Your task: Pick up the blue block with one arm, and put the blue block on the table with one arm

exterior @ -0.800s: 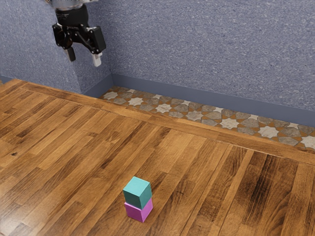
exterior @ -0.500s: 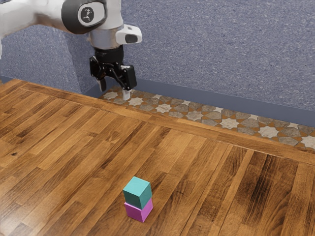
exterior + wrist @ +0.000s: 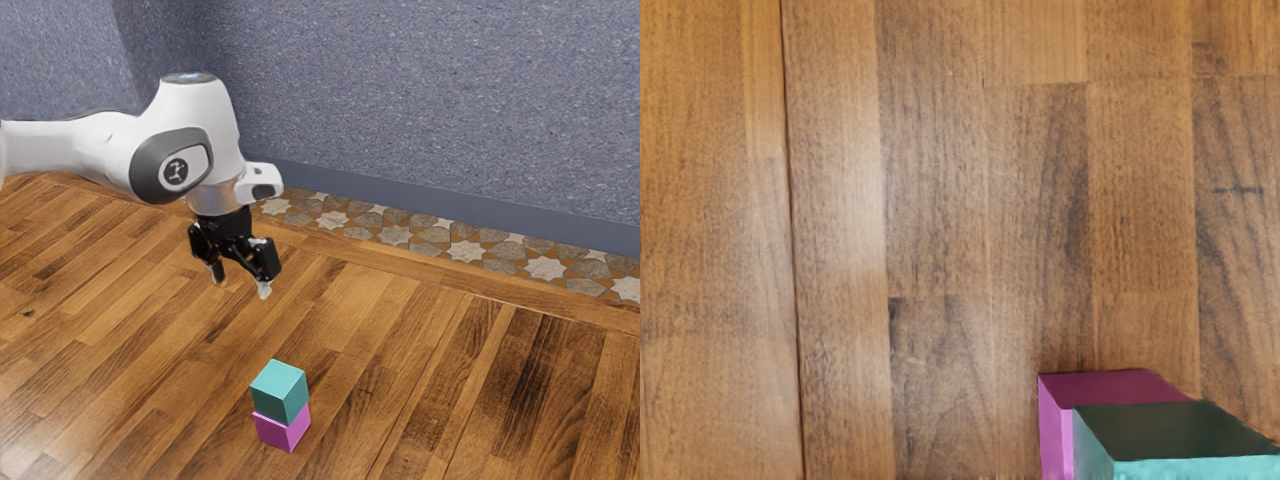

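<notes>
At the left of the exterior view, our arm (image 3: 195,150) comes in over the surface (image 3: 470,400), its hand pointing down. A little to the right, left of the frame's centre, our pincer (image 3: 241,285) is open: its 2 fingers stand apart with nothing between them. It hangs above the stack and back from it.

Further right, in the lower middle of the frame, the blue block (image 3: 279,390), more turquoise than blue, sits on top of 1 purple block (image 3: 284,428), which rests on the surface. In the wrist view too, the 2 blocks lie together.

We judge the blue block light and stiff, a plain cube that should neither give nor break under a moderate squeeze. Its flat sides look smooth, so it may slide or twist if we catch it by a corner. We would take it by 2 opposite upright sides, square to the faces, with the fingertips about halfway down the block and above the seam, so that we don't pinch the purple block as well. A sideways nudge could topple the stack, so we should centre first, come straight down, close evenly and lift straight up before setting it on bare wood.
</notes>
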Robot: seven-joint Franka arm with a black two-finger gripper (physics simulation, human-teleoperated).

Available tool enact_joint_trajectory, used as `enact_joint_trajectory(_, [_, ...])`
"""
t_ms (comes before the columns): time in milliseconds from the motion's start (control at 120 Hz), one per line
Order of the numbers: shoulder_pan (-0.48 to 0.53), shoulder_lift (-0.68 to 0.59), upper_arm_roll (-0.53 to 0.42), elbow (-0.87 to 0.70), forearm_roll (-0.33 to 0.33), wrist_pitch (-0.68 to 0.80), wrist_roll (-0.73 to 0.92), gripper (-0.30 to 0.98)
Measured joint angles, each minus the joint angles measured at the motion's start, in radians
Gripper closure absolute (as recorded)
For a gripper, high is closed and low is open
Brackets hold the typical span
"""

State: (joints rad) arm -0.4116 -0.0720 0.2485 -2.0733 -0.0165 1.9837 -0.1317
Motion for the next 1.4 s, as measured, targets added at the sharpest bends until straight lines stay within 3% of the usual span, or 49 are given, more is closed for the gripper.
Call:
enact_joint_trajectory(242, [-0.013,-0.015,0.0,-0.089,-0.012,0.062,-0.02,0.0])
enact_joint_trajectory(725, [-0.177,-0.076,-0.009,-0.195,-0.044,0.086,-0.057,0.0])
enact_joint_trajectory(1400, [-0.22,0.057,-0.001,-0.193,-0.095,0.146,-0.088,0.0])
